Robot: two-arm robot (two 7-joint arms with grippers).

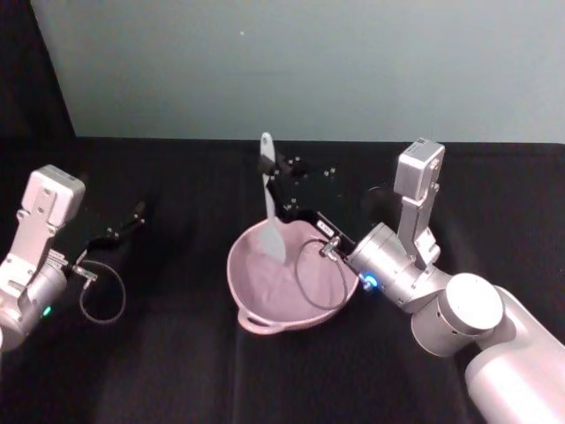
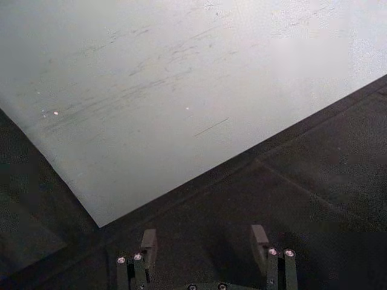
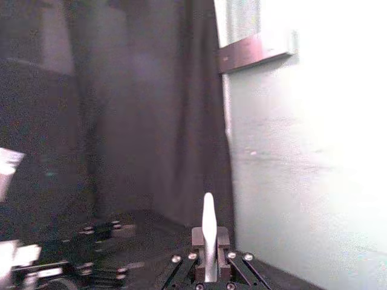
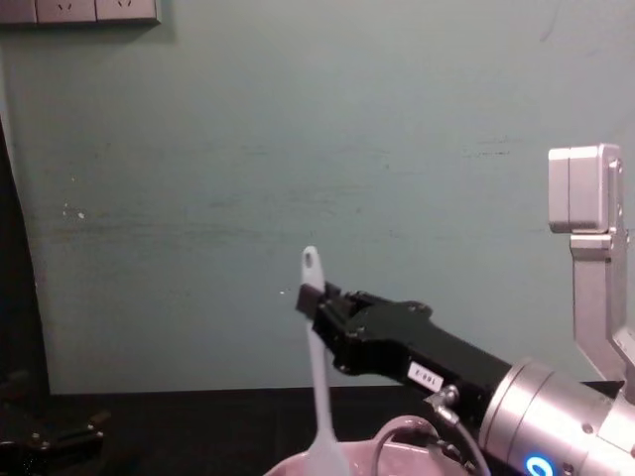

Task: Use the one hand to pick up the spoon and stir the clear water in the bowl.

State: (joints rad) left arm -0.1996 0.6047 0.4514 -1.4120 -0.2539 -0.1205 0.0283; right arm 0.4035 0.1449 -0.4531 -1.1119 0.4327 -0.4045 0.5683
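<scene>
Closest in, low on the right of the head view, sits the silver wrist section [image 1: 393,265] of the working arm, slanting up and leftward over the table. Far left, the left gripper [image 1: 134,215] is parked low above the black cloth [image 1: 177,371], well apart from everything, its fingers spread and holding nothing (its job here, I judge, is simply to keep clear). Next comes the spoon [image 1: 268,208], standing nearly upright with its broad scoop down inside the bowl [image 1: 256,322], toward the far-left wall, and its holed end pointing up. Held that way, the scoop can sweep the water with the handle dry. The water itself, being clear, cannot be made out. The pale pink bowl sits mid-table, its loop handle facing the robot. Right of the spoon, the right gripper [image 1: 268,168] reaches in over the bowl's far-right rim and is clamped on the handle just below the oval hole, so the spoon hangs beneath the claw.
</scene>
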